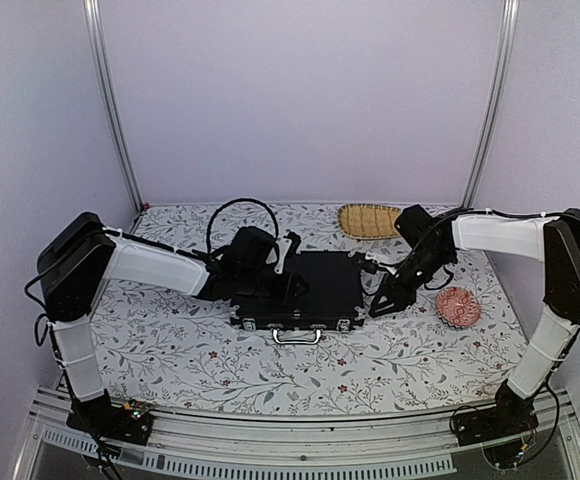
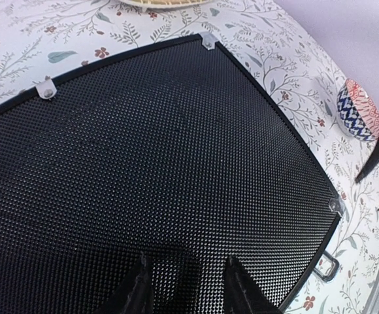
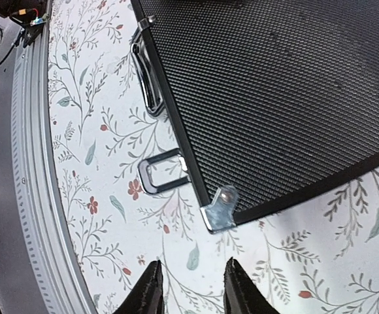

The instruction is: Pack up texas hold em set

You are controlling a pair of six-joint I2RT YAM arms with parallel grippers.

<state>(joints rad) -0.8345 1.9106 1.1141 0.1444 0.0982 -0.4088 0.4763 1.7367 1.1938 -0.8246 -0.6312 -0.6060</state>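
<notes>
Fingers (image 2: 136,291) of the left gripper (image 2: 186,261) stood slightly parted and empty over the closed briefcase (image 1: 310,285), which lay in the middle of the table (image 1: 170,340). The right gripper (image 3: 193,265), likewise parted and empty, hovered beside its near corner. Packing looked nearly done, though the latch (image 3: 160,173) seemed not yet fastened.

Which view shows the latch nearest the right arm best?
Right wrist: the metal loop latch on the black rectangular briefcase is large and sharp. Left wrist shows it small near the corner; top external, just a glint.
</notes>
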